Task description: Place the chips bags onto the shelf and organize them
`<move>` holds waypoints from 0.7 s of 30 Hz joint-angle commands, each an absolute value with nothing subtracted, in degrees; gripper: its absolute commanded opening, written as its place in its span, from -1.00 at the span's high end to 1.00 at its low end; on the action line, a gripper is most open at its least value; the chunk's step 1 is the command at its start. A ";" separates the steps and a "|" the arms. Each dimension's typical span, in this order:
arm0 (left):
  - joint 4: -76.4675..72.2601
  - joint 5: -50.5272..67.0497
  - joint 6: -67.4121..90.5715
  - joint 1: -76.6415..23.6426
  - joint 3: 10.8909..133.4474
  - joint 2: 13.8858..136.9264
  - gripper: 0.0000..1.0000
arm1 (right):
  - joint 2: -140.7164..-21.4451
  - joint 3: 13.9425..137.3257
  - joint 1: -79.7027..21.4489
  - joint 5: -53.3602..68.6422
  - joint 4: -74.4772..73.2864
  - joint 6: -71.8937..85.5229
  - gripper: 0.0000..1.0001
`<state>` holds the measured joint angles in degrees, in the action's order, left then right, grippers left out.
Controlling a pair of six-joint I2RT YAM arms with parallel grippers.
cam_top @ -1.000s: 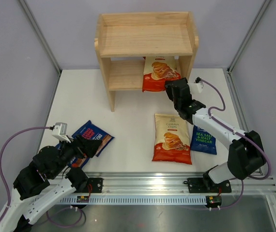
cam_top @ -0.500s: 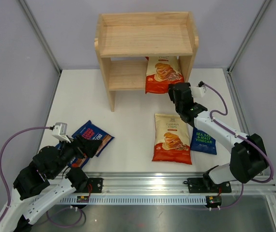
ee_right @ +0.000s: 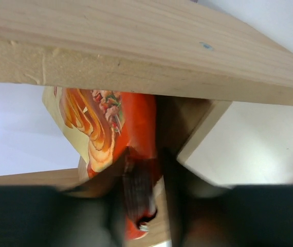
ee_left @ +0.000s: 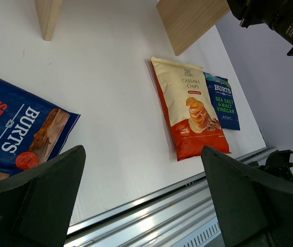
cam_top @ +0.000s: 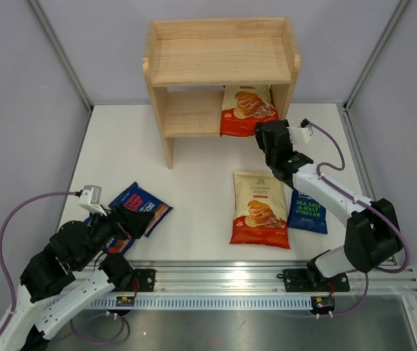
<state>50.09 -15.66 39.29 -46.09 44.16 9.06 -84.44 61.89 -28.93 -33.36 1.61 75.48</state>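
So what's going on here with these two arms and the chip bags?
The right gripper is at the wooden shelf's lower tier and seems to be pinching the bottom edge of a Cassava Chips bag standing at that tier's right end. The left gripper hangs wide open over the dark blue Burts bags in the near left corner. A second Cassava bag and a green-lettered Burts bag lie flat on the table, not yet shelved.

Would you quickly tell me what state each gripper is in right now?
Left gripper: open, holding nothing.
Right gripper: jaws around the Cassava Chips bag's lower edge at the shelf; grip cannot be told.
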 commanded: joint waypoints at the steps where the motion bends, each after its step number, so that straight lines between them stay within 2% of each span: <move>1: 48.08 -15.47 39.02 -46.32 44.74 9.84 -0.98 | -80.51 60.56 -27.69 -35.42 0.35 73.04 0.10; 8: 47.37 -15.47 39.20 -46.32 44.38 11.07 -0.98 | -75.77 57.58 -27.51 -30.33 -1.58 66.99 -0.41; 16: 49.57 -17.31 38.06 -46.32 47.19 13.00 -0.98 | -63.03 51.24 -27.51 -23.83 -2.89 52.67 -0.71; 18: 51.14 -17.93 37.62 -46.32 48.25 13.36 -0.98 | -58.30 50.36 -27.51 -21.19 -6.84 45.11 -0.81; 21: 52.56 -18.63 36.48 -46.32 49.83 13.27 -0.98 | -54.16 50.36 -26.03 -17.59 -16.15 36.58 -0.85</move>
